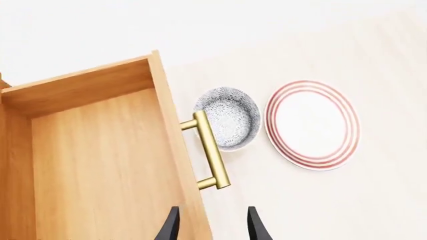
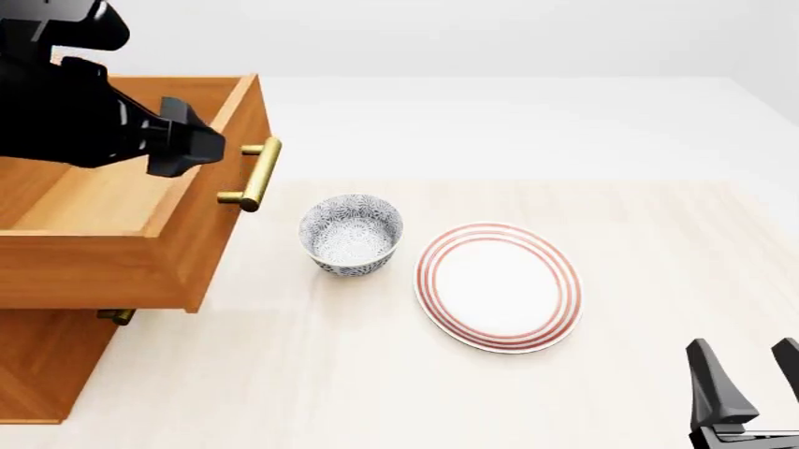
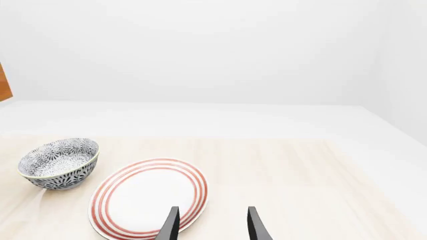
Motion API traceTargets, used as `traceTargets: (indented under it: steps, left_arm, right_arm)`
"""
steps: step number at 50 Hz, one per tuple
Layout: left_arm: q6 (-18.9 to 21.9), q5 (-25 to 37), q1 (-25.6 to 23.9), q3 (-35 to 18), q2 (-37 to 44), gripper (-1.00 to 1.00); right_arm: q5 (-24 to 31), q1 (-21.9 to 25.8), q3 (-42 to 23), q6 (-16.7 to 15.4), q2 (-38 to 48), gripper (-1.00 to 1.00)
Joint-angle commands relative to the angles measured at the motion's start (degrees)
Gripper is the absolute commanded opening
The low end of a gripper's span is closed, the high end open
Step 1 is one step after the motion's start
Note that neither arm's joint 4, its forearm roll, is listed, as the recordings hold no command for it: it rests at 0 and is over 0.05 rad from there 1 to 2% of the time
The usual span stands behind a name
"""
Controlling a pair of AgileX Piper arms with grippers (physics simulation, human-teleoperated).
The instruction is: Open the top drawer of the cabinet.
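Drawer stands pulled well out of the cabinet at the front view's 9 o'clock, its brass handle running near to far. Left gripper, nearer, hangs above the front panel, jaws parted and empty. Right gripper idles open at 5 o'clock. Lower drawers are mostly hidden

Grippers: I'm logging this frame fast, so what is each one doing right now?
Left gripper: open, holding nothing, above the pulled-out top drawer.
Right gripper: open, empty, over the table near the plate.
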Motion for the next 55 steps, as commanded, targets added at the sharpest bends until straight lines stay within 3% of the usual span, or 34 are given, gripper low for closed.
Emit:
traceTargets:
  steps: [1, 55]
  left_arm:
    - [0.79, 1.01, 0.76, -0.93, -1.72, 1.00]
    - [5.85, 3.31, 5.70, -4.49, -12.64, 1.00]
  right_arm:
    - [0.00, 0.01, 0.00, 0.00, -0.01, 1.00]
    - [0.00, 0.00, 0.00, -0.01, 0.00, 1.00]
